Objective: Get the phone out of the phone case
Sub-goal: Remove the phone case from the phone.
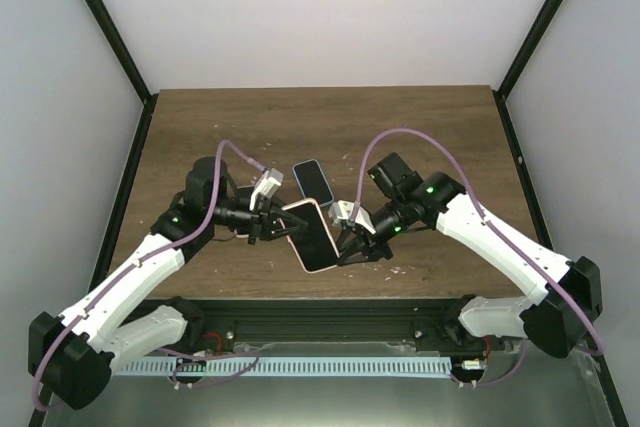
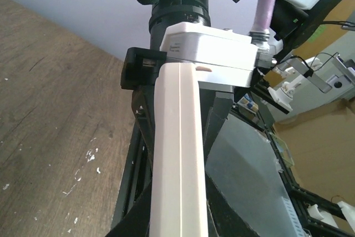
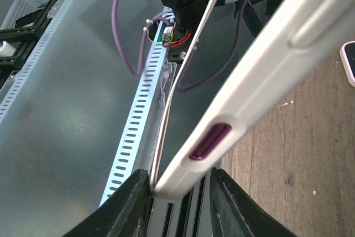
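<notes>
The wooden table [image 1: 430, 137] fills the middle of the top view, and just below its centre the two arms meet over the phone case [image 1: 301, 208], which is held tilted, apparently clear of the boards, with the phone [image 1: 311, 236] seated in it, dark screen up. The left gripper [image 1: 270, 225] is clamped on the case's left edge and the right gripper [image 1: 347, 239] is part open around its lower right corner. In the right wrist view the fingers [image 3: 133, 206] at the bottom of the frame sit on either side of the case's lower corner. A second handset [image 1: 313, 182] lies flat on the table just above the held one, apart from it. The case looks like a thick, smooth, cream shell, probably rubbery, so it should flex at the corners, while the phone inside is rigid, glassy and breakable if dropped. Together they are likely light, but the smooth sides may slide under the pads. A good hold would pin one long edge of the case and peel a free corner back off the phone, keeping pressure off the screen. The purple side button [image 3: 209, 140], lower centre of the right wrist frame, sits just above the fingers and is best left unsqueezed.
</notes>
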You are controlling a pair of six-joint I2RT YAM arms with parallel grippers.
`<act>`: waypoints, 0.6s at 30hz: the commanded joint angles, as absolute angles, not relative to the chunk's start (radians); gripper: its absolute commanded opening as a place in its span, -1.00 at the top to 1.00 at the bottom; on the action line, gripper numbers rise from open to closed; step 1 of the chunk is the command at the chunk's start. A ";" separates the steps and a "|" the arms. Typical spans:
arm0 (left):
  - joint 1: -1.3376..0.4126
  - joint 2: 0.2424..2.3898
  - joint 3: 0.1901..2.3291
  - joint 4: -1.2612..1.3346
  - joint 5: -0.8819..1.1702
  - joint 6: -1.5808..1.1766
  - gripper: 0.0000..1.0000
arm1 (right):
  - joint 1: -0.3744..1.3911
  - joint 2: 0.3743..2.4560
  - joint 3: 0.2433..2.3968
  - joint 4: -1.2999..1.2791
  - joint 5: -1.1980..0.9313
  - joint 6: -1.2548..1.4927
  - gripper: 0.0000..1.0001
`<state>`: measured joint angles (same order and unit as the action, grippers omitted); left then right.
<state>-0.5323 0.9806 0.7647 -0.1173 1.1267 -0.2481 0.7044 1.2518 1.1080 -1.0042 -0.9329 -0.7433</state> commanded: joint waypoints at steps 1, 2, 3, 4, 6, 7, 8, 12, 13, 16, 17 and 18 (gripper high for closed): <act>-0.543 0.978 0.792 -0.091 1.177 -0.225 1.00 | 0.728 1.233 1.163 -1.027 -0.913 -0.756 0.41; -0.544 0.978 0.792 -0.090 1.182 -0.225 1.00 | 0.729 1.226 1.164 -1.026 -0.908 -0.760 0.44; -0.544 0.978 0.790 -0.088 1.187 -0.228 1.00 | 0.729 1.221 1.164 -1.030 -0.906 -0.765 0.45; -0.547 0.979 0.790 -0.087 1.192 -0.228 1.00 | 0.729 1.221 1.166 -1.037 -0.906 -0.772 0.46; -0.552 0.980 0.788 -0.083 1.205 -0.233 1.00 | 0.733 1.227 1.173 -1.059 -0.906 -0.792 0.48; -0.556 0.983 0.787 -0.082 1.212 -0.235 1.00 | 0.735 1.229 1.176 -1.067 -0.905 -0.802 0.48; -0.560 0.987 0.788 -0.082 1.218 -0.235 1.00 | 0.739 1.229 1.176 -1.074 -0.901 -0.812 0.49; -0.571 0.997 0.790 -0.086 1.240 -0.235 1.00 | 0.749 1.230 1.178 -1.082 -0.881 -0.865 0.51; -0.572 0.997 0.790 -0.085 1.247 -0.236 1.00 | 0.750 1.230 1.178 -1.083 -0.877 -0.877 0.51; -0.573 0.996 0.788 -0.081 1.252 -0.241 1.00 | 0.750 1.227 1.176 -1.078 -0.862 -0.902 0.55; -0.573 0.997 0.788 -0.080 1.253 -0.243 1.00 | 0.750 1.225 1.174 -1.069 -0.856 -0.904 0.58; -0.572 0.998 0.788 -0.079 1.255 -0.244 1.00 | 0.750 1.223 1.170 -1.057 -0.852 -0.906 0.59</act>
